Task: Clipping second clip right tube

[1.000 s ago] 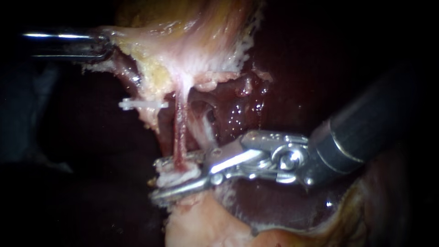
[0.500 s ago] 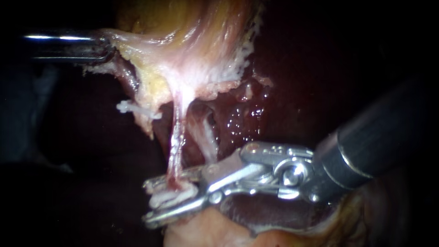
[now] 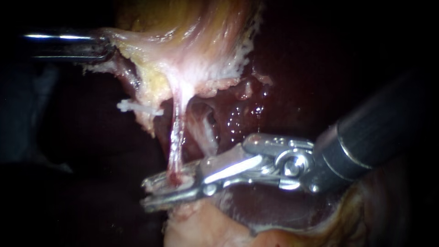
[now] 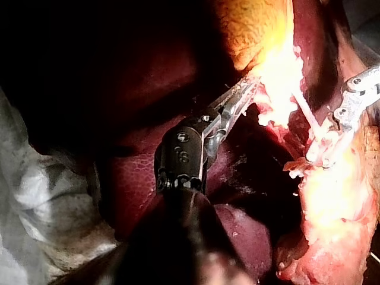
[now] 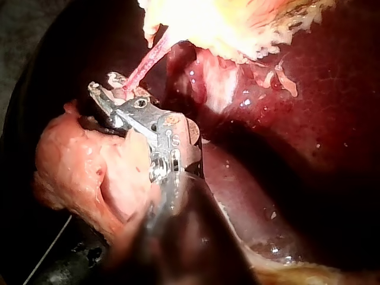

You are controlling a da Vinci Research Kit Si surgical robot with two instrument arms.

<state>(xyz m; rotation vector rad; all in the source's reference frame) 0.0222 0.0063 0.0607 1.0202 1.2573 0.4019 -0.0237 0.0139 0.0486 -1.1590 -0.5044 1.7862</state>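
Tube: The tube is a thin pink strand. It runs taut from the pale tissue down towards the lower tissue mass. We judge it to be the tube the task means, but we cannot confirm which side it is.
Right instrument: The right instrument reaches in across the liver, with its hand at the lower end of the tube.
Right hand state: Its two jaws stand apart, with the lower end of the tube between them. We record it as still open around the tube, not yet clamped.
Clip in the hand: We cannot make one out between the jaws and see only a few pale flecks.
Other clip: One white clip sits apart from that hand, on the tissue edge near the strand's upper end.
Left instrument: The left instrument has its hand closed on the edge of the pale tissue, which is stretched.
Progress: In our judgement, the jaws are placed around the tube, but the squeeze is not yet finished. What remains is to close the jaws to lock the clip, then open the hand and withdraw.
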